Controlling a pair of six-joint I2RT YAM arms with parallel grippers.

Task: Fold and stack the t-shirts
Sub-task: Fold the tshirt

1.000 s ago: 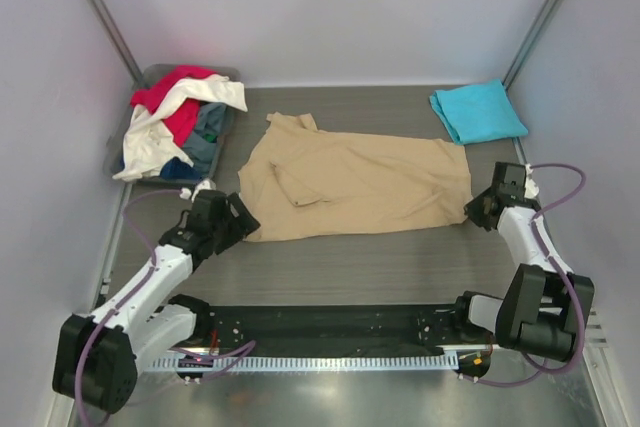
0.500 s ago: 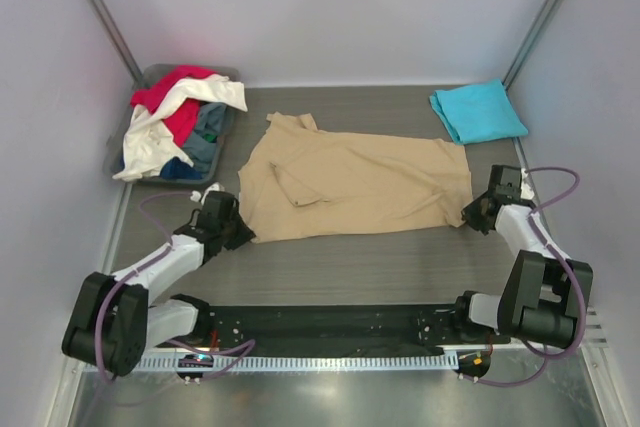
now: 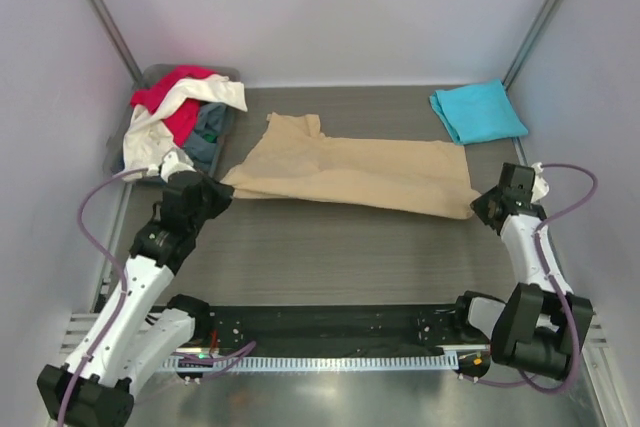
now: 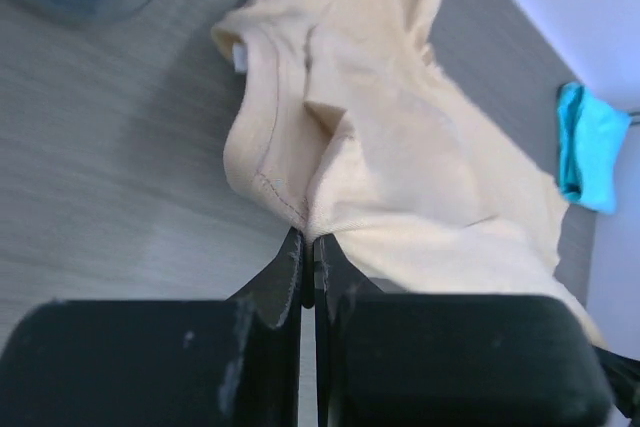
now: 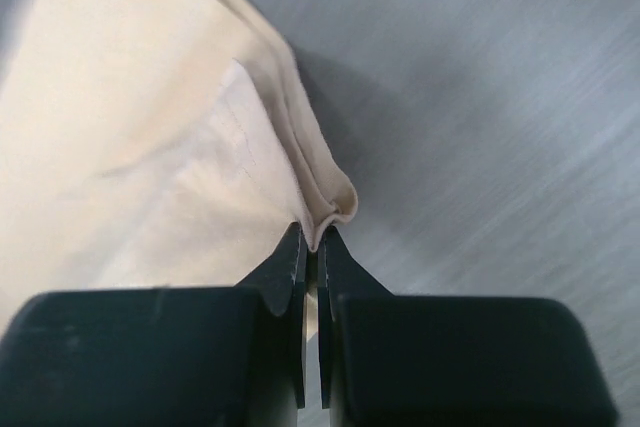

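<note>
Pinching near edge of tan shirt (image 3: 350, 172): left end effector (image 3: 212, 193) clamped on its left corner, right end effector (image 3: 478, 210) clamped on its right corner. Since half a second ago only the left one has moved toward far edge of desk (image 3: 330, 257). Shirt is now a narrower band across desk middle. Turquoise shirt (image 3: 478, 110) unmoved at far right corner.

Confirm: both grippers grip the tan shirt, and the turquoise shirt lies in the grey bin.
Wrong place: the top view shows the turquoise shirt on the table, not in the bin. The left gripper and right gripper do grip the tan shirt.
</note>
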